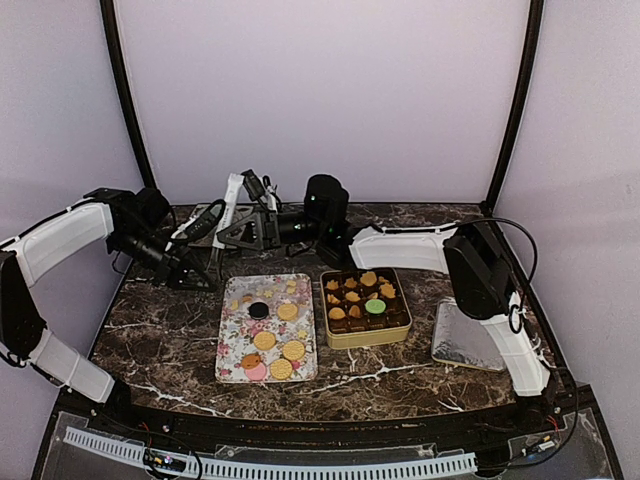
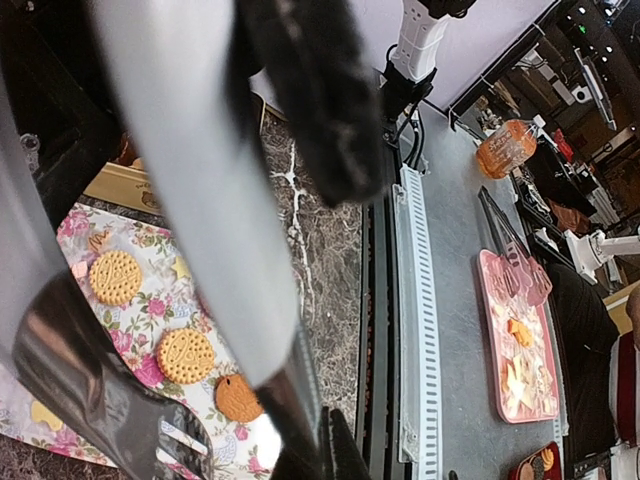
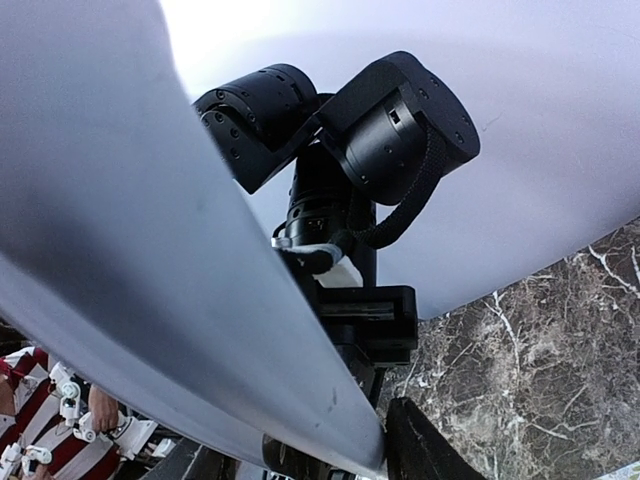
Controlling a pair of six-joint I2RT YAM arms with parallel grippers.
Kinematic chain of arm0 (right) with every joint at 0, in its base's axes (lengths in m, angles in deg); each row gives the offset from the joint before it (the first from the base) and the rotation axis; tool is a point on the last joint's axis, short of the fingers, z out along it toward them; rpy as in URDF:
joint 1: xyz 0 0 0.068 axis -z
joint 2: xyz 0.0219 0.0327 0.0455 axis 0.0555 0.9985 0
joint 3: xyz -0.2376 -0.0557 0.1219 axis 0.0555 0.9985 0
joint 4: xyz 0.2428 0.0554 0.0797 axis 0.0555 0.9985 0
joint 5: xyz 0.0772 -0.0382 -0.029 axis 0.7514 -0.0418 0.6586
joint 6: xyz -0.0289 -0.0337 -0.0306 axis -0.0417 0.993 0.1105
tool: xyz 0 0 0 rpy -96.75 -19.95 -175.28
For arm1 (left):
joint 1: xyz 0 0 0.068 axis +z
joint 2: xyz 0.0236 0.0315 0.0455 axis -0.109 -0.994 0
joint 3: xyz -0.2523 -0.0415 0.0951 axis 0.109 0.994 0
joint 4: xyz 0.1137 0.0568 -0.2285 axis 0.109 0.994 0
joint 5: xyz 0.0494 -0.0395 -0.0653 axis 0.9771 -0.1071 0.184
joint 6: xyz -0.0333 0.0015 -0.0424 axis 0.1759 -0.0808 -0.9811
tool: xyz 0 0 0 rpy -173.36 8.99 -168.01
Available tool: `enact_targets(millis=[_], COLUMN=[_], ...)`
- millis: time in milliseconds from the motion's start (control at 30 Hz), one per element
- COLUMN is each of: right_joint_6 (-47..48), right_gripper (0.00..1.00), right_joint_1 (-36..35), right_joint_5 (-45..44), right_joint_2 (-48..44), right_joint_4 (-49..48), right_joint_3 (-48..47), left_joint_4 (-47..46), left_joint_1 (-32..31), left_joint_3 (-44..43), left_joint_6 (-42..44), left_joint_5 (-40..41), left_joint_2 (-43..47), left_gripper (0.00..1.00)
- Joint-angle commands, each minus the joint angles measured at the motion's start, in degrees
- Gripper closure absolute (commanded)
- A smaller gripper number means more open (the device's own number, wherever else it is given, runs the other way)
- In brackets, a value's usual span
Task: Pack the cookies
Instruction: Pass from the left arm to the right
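Several round cookies (image 1: 264, 340) lie on the flower-patterned tray (image 1: 232, 350): golden ones, a dark one (image 1: 258, 310) and a pink one. More sit in the paper cups of the gold tin (image 1: 400, 328). My left gripper (image 1: 195, 272) hangs behind the tray's back left corner, shut on a grey tongs-like tool (image 2: 200, 200) with a shiny steel slotted end (image 2: 110, 400). Golden cookies (image 2: 185, 355) show below it. My right gripper (image 1: 255, 230) reaches across the back to the same tool (image 3: 150, 250). One black fingertip (image 3: 420, 450) stands right beside the grey strip; the other is hidden.
A silver lid (image 1: 468, 338) lies right of the tin. Black frame posts rise at the back corners. A slotted white cable channel (image 1: 300, 468) runs along the front edge. Off the table, the left wrist view shows a pink tray (image 2: 520, 340).
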Motion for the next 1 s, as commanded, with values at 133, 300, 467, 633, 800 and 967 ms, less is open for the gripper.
enact_targets(millis=[133, 300, 467, 633, 800, 967], right_joint_6=[5.79, 7.99, 8.80, 11.92, 14.63, 14.36], right_gripper=[0.44, 0.36, 0.38, 0.44, 0.45, 0.60], right_joint_1=[1.36, 1.95, 1.82, 0.73, -0.05, -0.39], right_joint_5=[-5.40, -6.37, -5.66, -2.55, -0.28, -1.08], right_joint_2=[-5.46, -6.74, -6.75, -5.74, -4.92, -5.50], right_joint_4=[4.33, 6.38, 7.73, 13.36, 18.53, 16.45], right_joint_3=[-0.86, -1.29, -1.34, -3.19, -4.51, -4.57], left_joint_4=[0.01, 0.12, 0.47, 1.17, 1.95, 2.54], left_joint_1=[-0.45, -0.46, -0.46, -0.46, -0.41, -0.47], left_joint_3=[1.86, 1.90, 1.46, 0.87, 0.23, 0.10], left_joint_6=[0.89, 0.93, 1.25, 1.69, 2.31, 2.50], left_joint_5=[1.08, 0.98, 0.75, 0.73, 0.96, 0.76], left_joint_2=[1.61, 1.69, 1.61, 1.52, 1.35, 0.99], left_gripper=[1.00, 1.00, 1.00, 1.00, 1.00, 1.00])
